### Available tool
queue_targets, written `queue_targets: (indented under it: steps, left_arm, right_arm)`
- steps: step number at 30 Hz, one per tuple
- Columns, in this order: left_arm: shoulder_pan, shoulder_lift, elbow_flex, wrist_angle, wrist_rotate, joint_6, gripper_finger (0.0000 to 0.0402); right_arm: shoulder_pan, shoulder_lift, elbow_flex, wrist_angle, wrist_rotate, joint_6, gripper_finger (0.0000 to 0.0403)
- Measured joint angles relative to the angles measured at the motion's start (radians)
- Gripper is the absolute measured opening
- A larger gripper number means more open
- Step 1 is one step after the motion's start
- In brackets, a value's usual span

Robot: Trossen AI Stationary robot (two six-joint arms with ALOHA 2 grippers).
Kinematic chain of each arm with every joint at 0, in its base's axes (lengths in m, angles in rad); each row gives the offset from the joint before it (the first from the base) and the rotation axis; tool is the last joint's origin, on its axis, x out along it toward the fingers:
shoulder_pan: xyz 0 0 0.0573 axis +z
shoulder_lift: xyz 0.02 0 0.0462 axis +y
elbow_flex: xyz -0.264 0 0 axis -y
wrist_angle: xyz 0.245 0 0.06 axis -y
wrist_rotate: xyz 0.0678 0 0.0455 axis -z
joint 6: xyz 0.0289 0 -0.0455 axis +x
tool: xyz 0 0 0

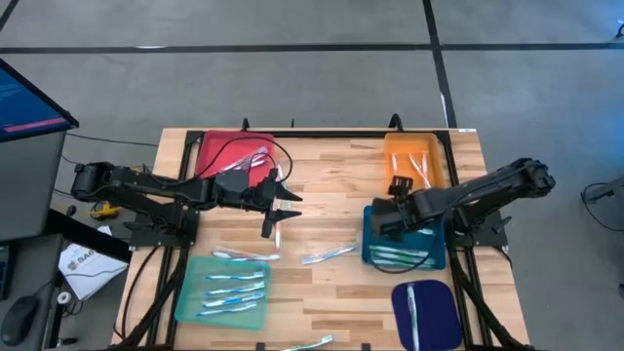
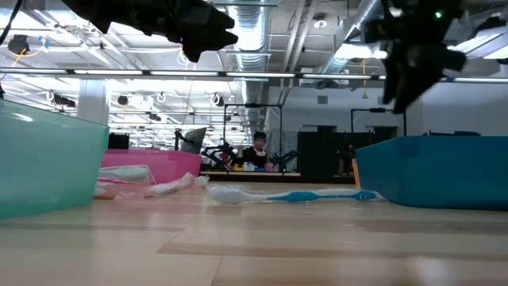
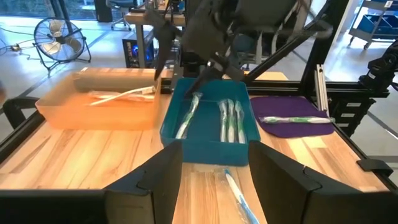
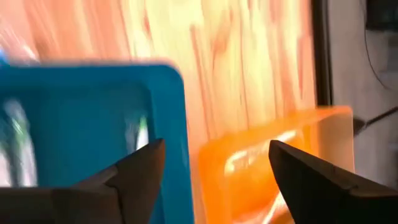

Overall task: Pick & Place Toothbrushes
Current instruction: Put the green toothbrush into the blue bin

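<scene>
Toothbrushes lie in several trays and loose on the wooden table. The blue tray holds several, the orange tray some, the purple tray one, and the mint tray several. A blue-and-white toothbrush lies flat on the bare table between the mint and blue trays. My right gripper hangs open above the blue tray's far left corner, with nothing between its fingers. My left gripper stands open over the table's middle, raised and holding nothing.
A pink tray with a black cable across it sits at the far left. More loose toothbrushes lie by the mint tray and at the near edge. Bare wood shows in the middle of the table.
</scene>
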State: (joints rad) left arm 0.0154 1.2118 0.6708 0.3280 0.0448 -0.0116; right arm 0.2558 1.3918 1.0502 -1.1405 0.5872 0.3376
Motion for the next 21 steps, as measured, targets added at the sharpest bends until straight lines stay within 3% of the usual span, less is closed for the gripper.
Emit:
queue_targets:
  steps: [12, 21]
  left_arm:
    - [0.0, 0.0, 0.0, -0.014, 0.009, -0.045, 0.0176]
    - [-0.044, -0.001, 0.0, -0.04, 0.015, -0.056, 0.0177]
  right_arm:
    - [-0.009, 0.0, 0.067, 0.252, 0.007, -0.109, 0.0286]
    - [-0.007, 0.001, 0.067, 0.57, 0.015, -0.093, 0.0286]
